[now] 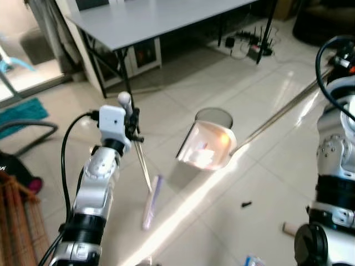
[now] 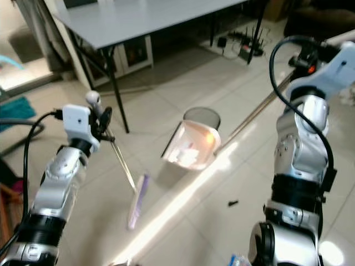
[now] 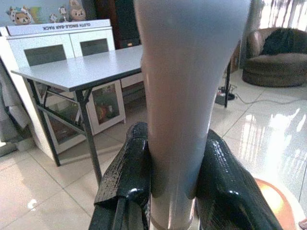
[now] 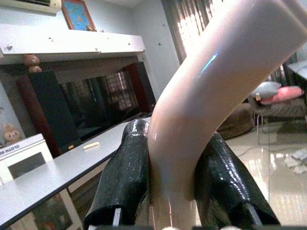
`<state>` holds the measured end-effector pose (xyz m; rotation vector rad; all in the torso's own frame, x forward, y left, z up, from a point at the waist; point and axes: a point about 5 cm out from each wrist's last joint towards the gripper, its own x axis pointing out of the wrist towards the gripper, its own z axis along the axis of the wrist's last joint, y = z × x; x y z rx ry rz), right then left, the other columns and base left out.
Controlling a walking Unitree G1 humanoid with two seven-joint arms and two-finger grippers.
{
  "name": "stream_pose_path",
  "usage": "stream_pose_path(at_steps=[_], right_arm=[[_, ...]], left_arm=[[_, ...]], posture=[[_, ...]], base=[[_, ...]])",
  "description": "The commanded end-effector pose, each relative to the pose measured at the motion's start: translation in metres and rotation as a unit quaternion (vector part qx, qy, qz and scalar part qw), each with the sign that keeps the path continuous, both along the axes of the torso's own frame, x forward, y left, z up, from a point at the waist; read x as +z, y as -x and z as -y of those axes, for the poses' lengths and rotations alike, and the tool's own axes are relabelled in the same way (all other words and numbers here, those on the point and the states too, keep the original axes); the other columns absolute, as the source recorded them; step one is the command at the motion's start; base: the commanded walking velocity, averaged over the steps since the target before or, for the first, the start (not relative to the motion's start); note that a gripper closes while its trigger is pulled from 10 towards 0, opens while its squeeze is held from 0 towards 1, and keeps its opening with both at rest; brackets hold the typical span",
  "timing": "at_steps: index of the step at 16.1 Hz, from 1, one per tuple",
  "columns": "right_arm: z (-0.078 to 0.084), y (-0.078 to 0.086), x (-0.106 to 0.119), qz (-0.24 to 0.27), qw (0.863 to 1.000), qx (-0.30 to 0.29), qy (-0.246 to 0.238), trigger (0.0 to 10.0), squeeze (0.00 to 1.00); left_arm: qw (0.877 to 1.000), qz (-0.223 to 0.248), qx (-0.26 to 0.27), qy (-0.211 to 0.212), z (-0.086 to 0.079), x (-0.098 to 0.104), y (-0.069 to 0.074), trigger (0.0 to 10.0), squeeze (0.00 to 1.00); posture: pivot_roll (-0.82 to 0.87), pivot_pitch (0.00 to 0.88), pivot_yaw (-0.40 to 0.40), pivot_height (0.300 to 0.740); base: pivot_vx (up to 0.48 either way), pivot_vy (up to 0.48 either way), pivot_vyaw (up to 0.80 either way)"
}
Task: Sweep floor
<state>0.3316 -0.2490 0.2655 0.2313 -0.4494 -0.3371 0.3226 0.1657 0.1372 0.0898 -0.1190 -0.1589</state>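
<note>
My left gripper [image 1: 132, 124] is shut on a broom's handle [image 1: 124, 100], a white grip over a thin metal rod. The rod slants down to the purple brush head [image 1: 152, 200] lying on the tiled floor. In the left wrist view the handle [image 3: 187, 96] sits tight between both black fingers [image 3: 129, 172]. A pinkish dustpan [image 1: 206, 145] is held off the floor in the middle, tilted up. Its long metal pole [image 1: 283, 111] runs up to the right, where my right gripper [image 2: 308, 55] is shut on its curved pale grip [image 4: 201, 105].
A small black scrap [image 1: 247, 204], a beige tube [image 1: 289, 228] and a blue-white wrapper [image 1: 254, 260] lie on the floor at the lower right. A grey folding table [image 1: 166, 19] stands behind, with cables and a power strip [image 1: 249, 44] beyond. A teal mat [image 1: 22, 112] lies at the left.
</note>
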Motion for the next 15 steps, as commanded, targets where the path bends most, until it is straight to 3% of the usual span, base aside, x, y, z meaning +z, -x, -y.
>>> stream_pose_path(at_steps=[1, 6, 9, 15], right_arm=[[-0.0138, -0.0029, 0.0153, 0.040, 0.999, 0.028, -0.009, 10.0, 0.00], [-0.0111, -0.0039, 0.0155, 0.045, 0.998, 0.024, -0.025, 10.0, 0.00], [-0.0095, -0.0047, 0.0141, 0.048, 0.998, 0.020, -0.038, 10.0, 0.00], [-0.0105, -0.0048, 0.0115, 0.045, 0.998, 0.021, -0.038, 10.0, 0.00]], left_arm=[[0.999, 0.018, 0.022, -0.020, -0.0139, 0.0071, 0.0012, 10.0, 0.00], [0.999, 0.018, 0.024, -0.023, -0.0155, 0.0063, 0.0036, 10.0, 0.00], [0.999, 0.018, 0.023, -0.027, -0.0174, 0.0067, 0.0045, 10.0, 0.00], [0.999, 0.018, 0.019, -0.028, -0.0153, 0.0079, 0.0025, 10.0, 0.00]], posture=[[0.01, 0.027, 0.027, 0.740], [0.02, 0.029, 0.023, 0.740], [0.03, 0.030, 0.032, 0.740], [0.03, 0.031, 0.042, 0.740]], base=[[0.480, 0.000, 0.00], [0.480, 0.000, 0.00], [0.480, 0.000, -0.70], [0.480, 0.000, 0.00]])
